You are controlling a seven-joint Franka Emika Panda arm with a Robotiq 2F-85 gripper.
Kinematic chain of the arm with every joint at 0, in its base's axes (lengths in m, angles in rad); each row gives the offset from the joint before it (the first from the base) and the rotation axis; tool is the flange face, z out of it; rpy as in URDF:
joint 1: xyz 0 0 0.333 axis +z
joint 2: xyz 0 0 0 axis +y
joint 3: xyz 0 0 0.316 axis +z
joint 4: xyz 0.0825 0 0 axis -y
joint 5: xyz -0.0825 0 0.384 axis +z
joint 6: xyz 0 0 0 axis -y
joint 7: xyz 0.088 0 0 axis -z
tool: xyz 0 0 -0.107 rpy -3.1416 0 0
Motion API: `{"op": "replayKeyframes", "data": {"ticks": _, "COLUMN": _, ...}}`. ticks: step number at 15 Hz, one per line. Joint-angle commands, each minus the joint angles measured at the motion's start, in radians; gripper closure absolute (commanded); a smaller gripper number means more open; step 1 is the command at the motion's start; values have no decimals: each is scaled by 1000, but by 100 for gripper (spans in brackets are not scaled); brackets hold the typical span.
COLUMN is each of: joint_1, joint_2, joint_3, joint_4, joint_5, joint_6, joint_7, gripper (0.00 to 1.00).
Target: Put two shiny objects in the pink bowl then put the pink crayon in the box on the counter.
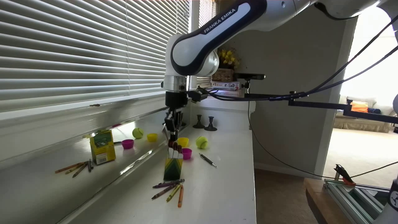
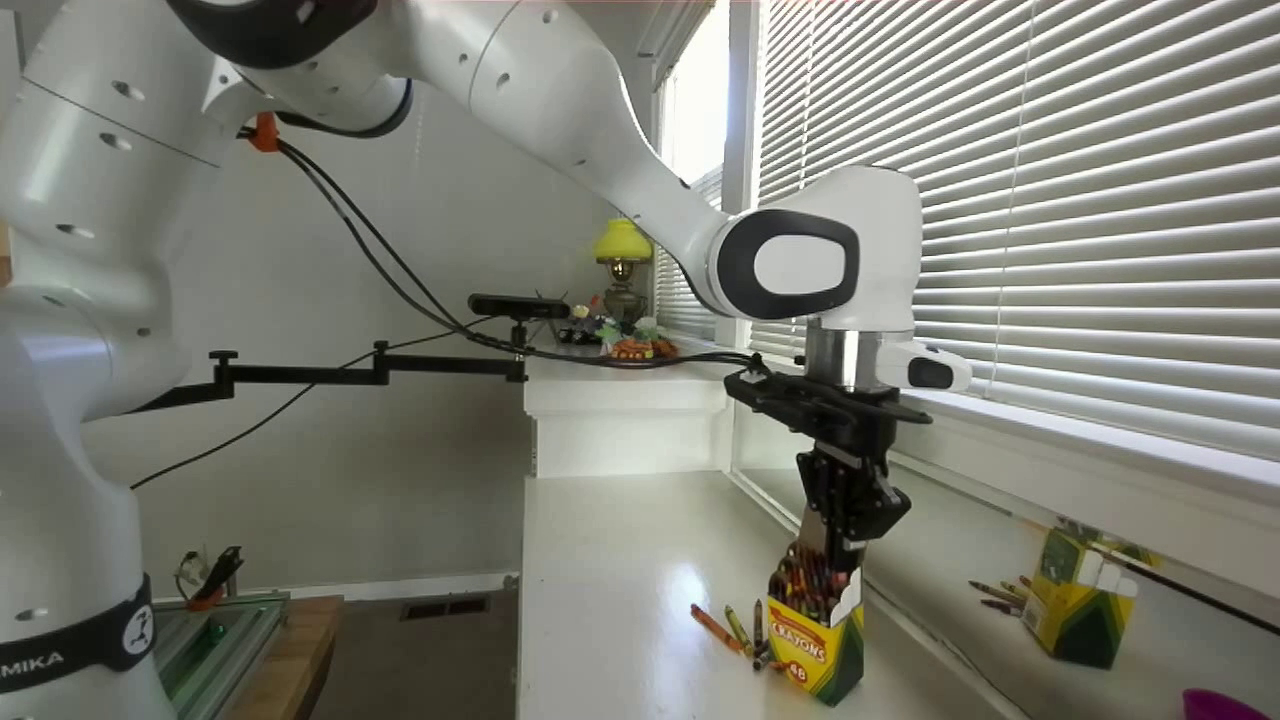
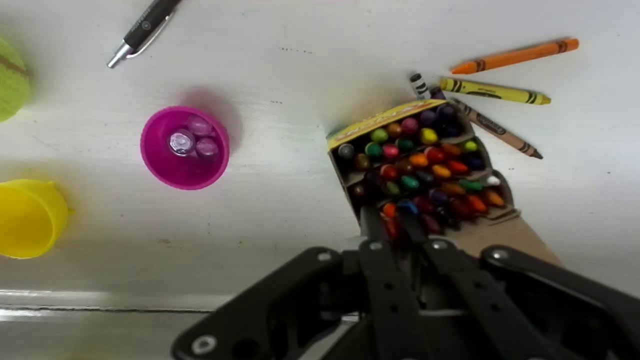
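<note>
Crayons (image 3: 418, 159), slim wax sticks in many colours, pack the upright yellow-and-green cardboard box (image 2: 803, 647) on the glossy white desk (image 1: 224, 189). Black jointed fingers (image 3: 371, 225) reach down to the crayon tops beside the box's raised brown flap (image 3: 502, 242), closed up to a narrow slit; a reddish wax stick (image 3: 392, 228) shows in that slit, though whether it is pinched is unclear. The pink crayon cannot be singled out surely: it may be this stick, or the pinkish-red tip (image 3: 390, 150) standing inside the box. Near the box, the small round pink plastic bowl (image 3: 175, 173) holds shiny glassy pieces (image 3: 182, 142), so that step looks finished. The crayon should prove light, stiff, smooth and brittle, best pinched gently across its paper wrapper, near the upper end, and lowered straight into the box.
</note>
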Motion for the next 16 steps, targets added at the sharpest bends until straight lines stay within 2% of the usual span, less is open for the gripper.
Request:
{"op": "replayKeyframes", "data": {"ticks": 1, "joint_1": -6, "joint_2": 28, "joint_3": 3, "joint_4": 17, "joint_5": -32, "joint_6": 18, "joint_7": -14, "gripper": 97}}
{"op": "replayKeyframes", "data": {"ticks": 6, "joint_1": -1, "joint_2": 36, "joint_3": 0, "joint_4": 28, "joint_5": -45, "joint_6": 22, "joint_7": -10, "gripper": 97}}
{"op": "replayKeyframes", "data": {"ticks": 7, "joint_1": -1, "joint_2": 36, "joint_3": 0, "joint_4": 30, "joint_5": -47, "joint_6": 14, "joint_7": -11, "gripper": 65}}
{"op": "replayKeyframes", "data": {"ticks": 8, "joint_1": 1, "joint_2": 35, "joint_3": -1, "joint_4": 27, "joint_5": -52, "joint_6": 18, "joint_7": -9, "gripper": 63}}
{"op": "replayKeyframes", "data": {"ticks": 10, "joint_1": 5, "joint_2": 12, "joint_3": -3, "joint_4": 6, "joint_5": -73, "joint_6": 26, "joint_7": -11, "gripper": 51}}
{"op": "replayKeyframes", "data": {"ticks": 14, "joint_1": 24, "joint_2": -78, "joint_3": -11, "joint_4": -59, "joint_5": -156, "joint_6": 2, "joint_7": 0, "gripper": 23}}
{"op": "replayKeyframes", "data": {"ticks": 16, "joint_1": 21, "joint_2": -135, "joint_3": 6, "joint_4": -100, "joint_5": -150, "joint_6": -54, "joint_7": -27, "gripper": 9}}
